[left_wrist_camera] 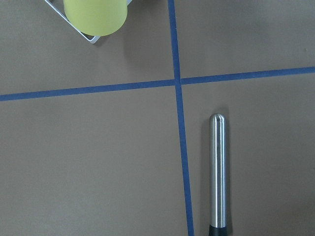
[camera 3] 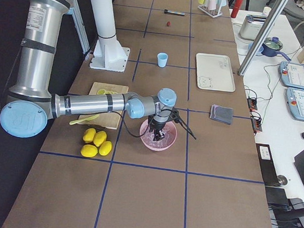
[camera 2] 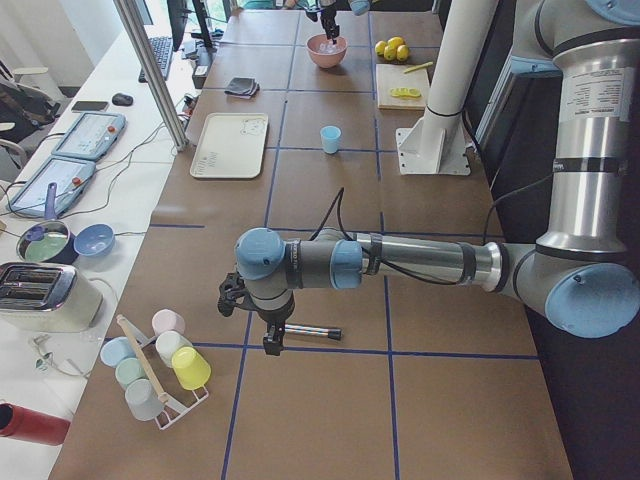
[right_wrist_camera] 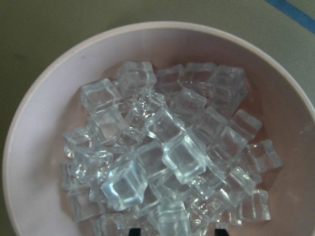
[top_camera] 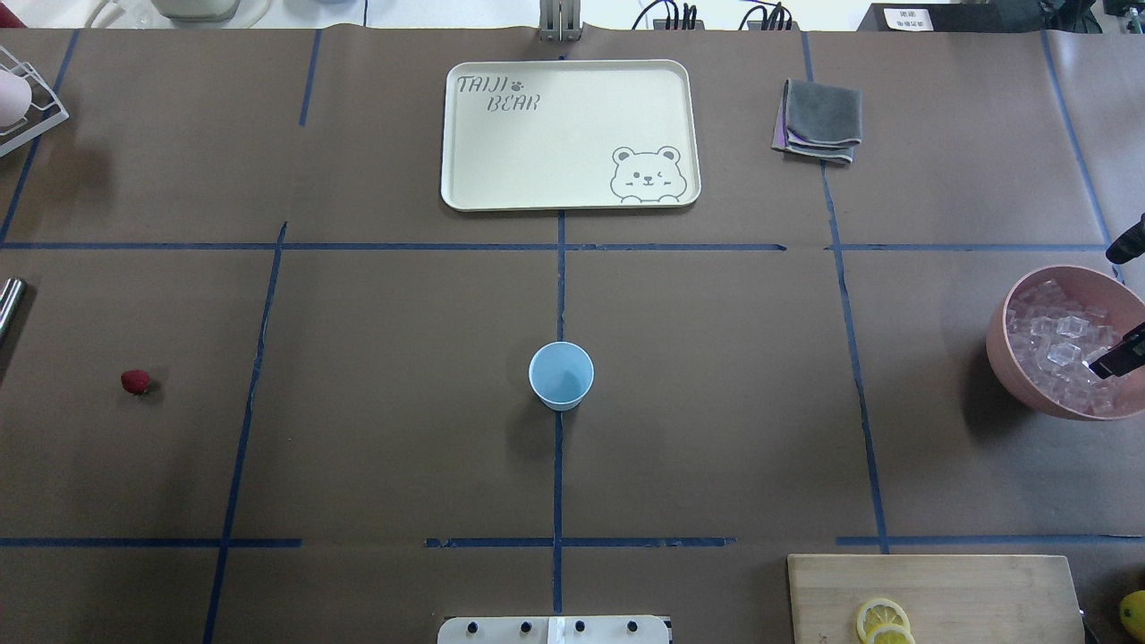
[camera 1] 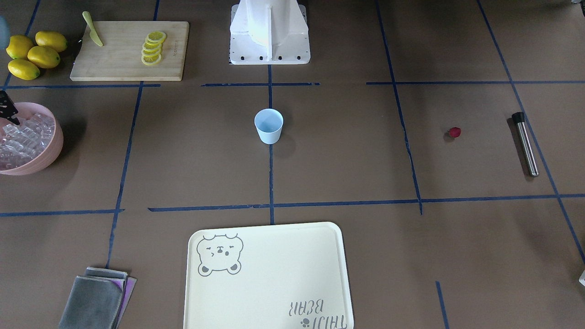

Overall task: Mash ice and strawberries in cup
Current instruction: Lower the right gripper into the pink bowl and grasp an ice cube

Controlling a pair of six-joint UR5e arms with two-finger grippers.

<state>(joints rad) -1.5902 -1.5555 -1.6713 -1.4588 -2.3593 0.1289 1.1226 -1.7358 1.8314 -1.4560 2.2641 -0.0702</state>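
Brown paper crossed with blue tape lines covers the table [top_camera: 402, 429]. Nearest the robot's white base [camera 1: 269, 32], on its right side, a wooden cutting board [camera 1: 128, 50] carries a row of lemon slices [camera 1: 153, 48] and a pale green knife [camera 1: 93, 29]. Four whole lemons [camera 1: 32, 55] lie just beside it.

One row out, the cup [top_camera: 561, 376] stands upright on the centre tape line, well apart from everything else. Level with it, to the robot's left, the strawberry [top_camera: 135, 382] lies alone on the paper. Beyond the berry a steel muddler [camera 1: 524, 144] with a black end lies flat. The left gripper [camera 2: 272, 345] hangs just above the muddler; its jaws are spread wide. Past it, at the table's end, a wire rack [camera 2: 150, 365] holds coloured tumblers [camera 2: 190, 368].

Level with the cup on the robot's right, the ice [right_wrist_camera: 162, 157] is piled in a pink bowl [top_camera: 997, 340]. The right gripper [camera 3: 159, 129] is lowered over the pile with its jaws spread, and their dark tips show at the bottom edge of the wrist view, either side of a cube.

Farthest from the robot, a cream tray [top_camera: 572, 134] printed with a bear sits on the centre line. Folded grey cloths [top_camera: 818, 121] lie to its right.
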